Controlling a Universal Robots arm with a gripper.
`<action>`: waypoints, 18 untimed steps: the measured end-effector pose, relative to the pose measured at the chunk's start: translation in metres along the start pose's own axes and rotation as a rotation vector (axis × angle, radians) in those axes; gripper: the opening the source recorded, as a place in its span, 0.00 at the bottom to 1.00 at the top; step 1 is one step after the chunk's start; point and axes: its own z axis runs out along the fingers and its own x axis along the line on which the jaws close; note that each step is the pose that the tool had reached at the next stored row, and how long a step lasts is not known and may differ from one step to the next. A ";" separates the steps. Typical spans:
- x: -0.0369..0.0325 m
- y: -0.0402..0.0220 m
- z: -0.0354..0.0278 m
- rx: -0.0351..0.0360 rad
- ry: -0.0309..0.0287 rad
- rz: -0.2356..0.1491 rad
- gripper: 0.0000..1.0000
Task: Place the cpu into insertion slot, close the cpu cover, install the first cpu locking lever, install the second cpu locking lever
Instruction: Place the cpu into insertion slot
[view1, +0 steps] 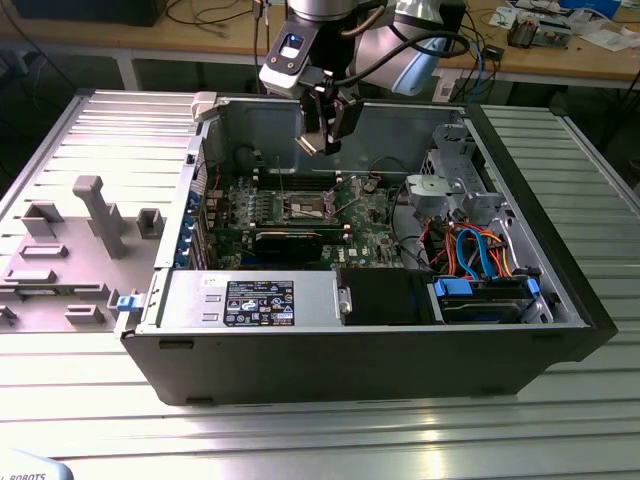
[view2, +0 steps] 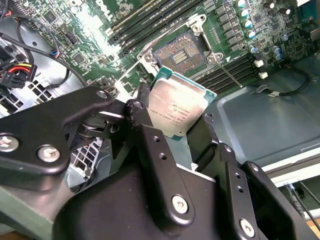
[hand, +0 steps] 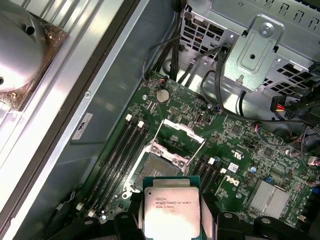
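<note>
Silver-grey metal sits between the black fingers (view2: 142, 117): your gripper (view2: 175, 122) is pinching the cpu (view2: 180, 112) by two opposite edges, with the chip's printed top facing the second wrist view's camera. The chip is held in the air, clear of the green board (view1: 372, 215).

In the exterior view, the gripper hangs inside the open computer case (view1: 400, 360). There it sits at about twelve o'clock from the insertion slot (view1: 305, 208), above it and not touching. The slot lies bare, and its field of contacts shows in the second wrist view.

The cpu cover (hand: 183, 130) is swung up off the slot, and its frame stands tilted on the edge of the slot. Black memory slots (hand: 117, 150) run along both sides of the slot.

In the exterior view, a grey metal drive cage (view1: 450, 185) stands at three o'clock from the slot. A grey fixture tray (view1: 70, 250) lies at nine o'clock from the case on the ribbed metal table (view1: 300, 430).
</note>
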 end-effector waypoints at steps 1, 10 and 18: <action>0.0000 -0.0001 0.0000 0.0000 -0.0001 0.001 0.54; 0.0005 -0.0014 0.0031 -0.0020 -0.0090 0.103 0.54; 0.0014 -0.0021 0.0039 -0.0027 -0.0122 0.139 0.54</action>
